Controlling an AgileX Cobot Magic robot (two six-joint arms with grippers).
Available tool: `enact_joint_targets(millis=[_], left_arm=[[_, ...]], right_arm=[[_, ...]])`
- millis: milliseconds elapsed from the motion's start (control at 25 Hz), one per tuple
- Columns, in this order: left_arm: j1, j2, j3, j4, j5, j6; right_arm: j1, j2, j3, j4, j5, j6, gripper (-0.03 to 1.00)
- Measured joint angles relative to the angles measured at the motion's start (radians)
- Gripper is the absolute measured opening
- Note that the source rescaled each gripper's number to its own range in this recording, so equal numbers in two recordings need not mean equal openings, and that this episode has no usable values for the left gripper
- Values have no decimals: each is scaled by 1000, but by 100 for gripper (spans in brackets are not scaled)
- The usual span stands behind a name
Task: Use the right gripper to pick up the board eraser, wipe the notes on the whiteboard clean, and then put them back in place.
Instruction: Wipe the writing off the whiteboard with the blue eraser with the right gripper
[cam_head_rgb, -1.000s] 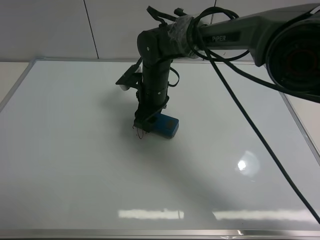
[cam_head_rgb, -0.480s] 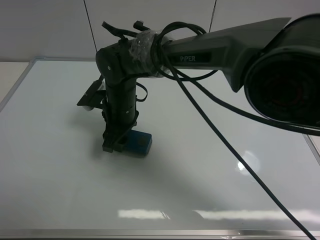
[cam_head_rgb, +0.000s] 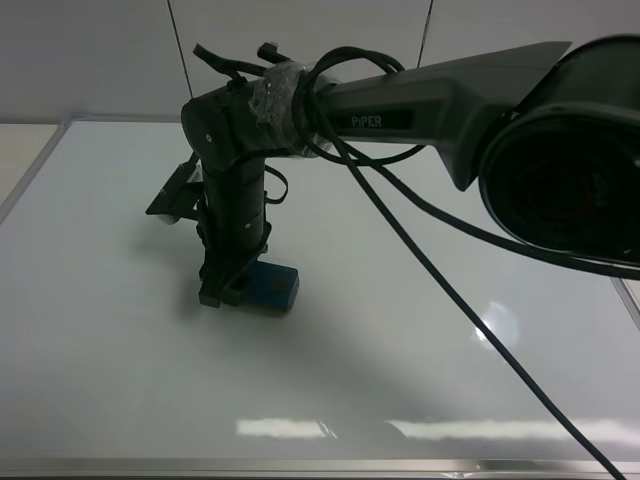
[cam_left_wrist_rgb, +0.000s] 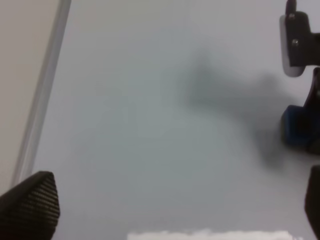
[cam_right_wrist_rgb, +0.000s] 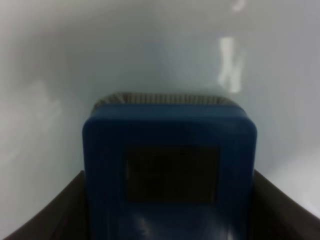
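The whiteboard (cam_head_rgb: 120, 350) fills the exterior high view. My right gripper (cam_head_rgb: 226, 291) reaches across to the board's left half, points straight down and is shut on the teal-blue board eraser (cam_head_rgb: 274, 287), which is pressed flat on the board. In the right wrist view the eraser (cam_right_wrist_rgb: 170, 165) sits between the two dark fingers (cam_right_wrist_rgb: 47, 217). No red notes show in any view. My left gripper (cam_left_wrist_rgb: 172, 212) is open and empty above the board; it sees the eraser (cam_left_wrist_rgb: 296, 127) at the edge of its view.
The board's silver frame (cam_head_rgb: 30, 170) runs along the left side and also shows in the left wrist view (cam_left_wrist_rgb: 42, 105). Black cables (cam_head_rgb: 440, 290) trail from the right arm over the board's middle. A pale wall (cam_head_rgb: 90, 60) stands behind.
My right arm has slid left across the board with the eraser held down. The small red scribble seen beside the eraser a second ago no longer shows.
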Motion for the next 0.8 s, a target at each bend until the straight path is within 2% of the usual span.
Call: enact_joint_targets(millis=[240,640,800], left_arm=[[0,0,0,0,0,0],[0,0,0,0,0,0],[0,0,0,0,0,1]], right_arm=[[-78,1,-1,-45,0,0,1],[-228,17,-15,-30,1,0,1],[-304,13,-15,-34,31,13,1]])
